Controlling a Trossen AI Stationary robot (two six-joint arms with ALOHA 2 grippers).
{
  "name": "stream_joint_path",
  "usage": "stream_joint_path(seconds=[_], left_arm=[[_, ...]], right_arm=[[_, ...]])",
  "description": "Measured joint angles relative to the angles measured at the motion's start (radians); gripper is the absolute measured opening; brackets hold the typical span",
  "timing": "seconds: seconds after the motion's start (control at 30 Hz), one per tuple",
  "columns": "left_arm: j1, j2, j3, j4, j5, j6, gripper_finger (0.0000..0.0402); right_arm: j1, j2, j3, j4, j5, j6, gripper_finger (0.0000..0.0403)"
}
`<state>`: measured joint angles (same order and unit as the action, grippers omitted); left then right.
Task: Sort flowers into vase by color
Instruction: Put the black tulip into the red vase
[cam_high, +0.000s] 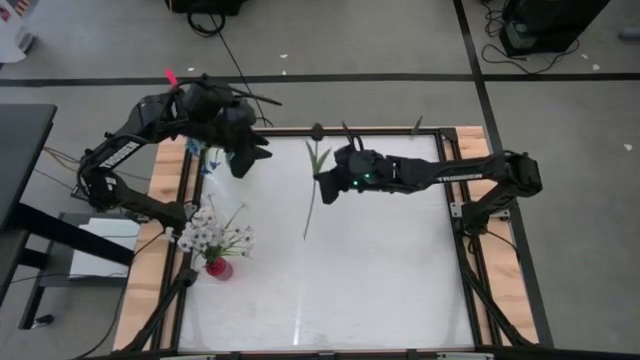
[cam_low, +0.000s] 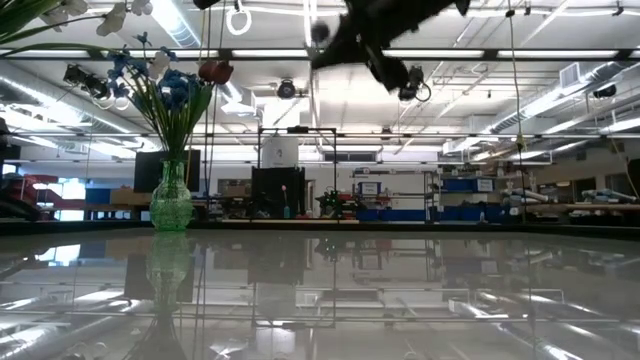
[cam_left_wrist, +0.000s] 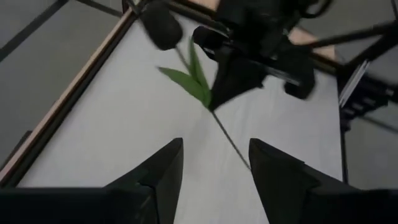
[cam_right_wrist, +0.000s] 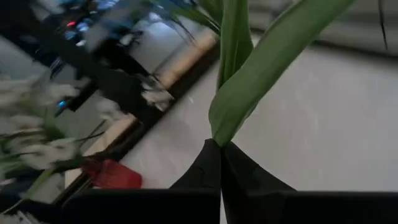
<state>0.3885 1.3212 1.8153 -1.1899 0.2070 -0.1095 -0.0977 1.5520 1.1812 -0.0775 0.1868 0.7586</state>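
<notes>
Right gripper (cam_high: 326, 184) above the table (cam_high: 380, 270) near its far-centre, shut on a flower stem (cam_high: 311, 205) with its head (cam_high: 318, 130) at the far edge. Left gripper (cam_high: 243, 160) just left of it, over the far-left corner. One vase (cam_high: 219, 267) at the left edge; another vase (cam_low: 171, 200) under the left arm.

White table (cam_high: 380, 270), red vase (cam_high: 219, 268) of white flowers (cam_high: 208, 234), green glass vase (cam_low: 171, 197)
</notes>
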Motion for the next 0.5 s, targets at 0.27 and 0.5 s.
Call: stream_joint_path(seconds=[0.27, 0.5], left_arm=[[-0.016, 0.000, 0.000, 0.097, 0.023, -0.036, 0.0230], [-0.117, 0.012, 0.000, 0.352, 0.015, -0.011, 0.0234]], right_arm=[[0.032, 0.000, 0.175, 0.096, -0.001, -0.331, 0.0002], [0.033, -0.002, 0.242, 0.112, -0.100, -0.451, 0.0002]])
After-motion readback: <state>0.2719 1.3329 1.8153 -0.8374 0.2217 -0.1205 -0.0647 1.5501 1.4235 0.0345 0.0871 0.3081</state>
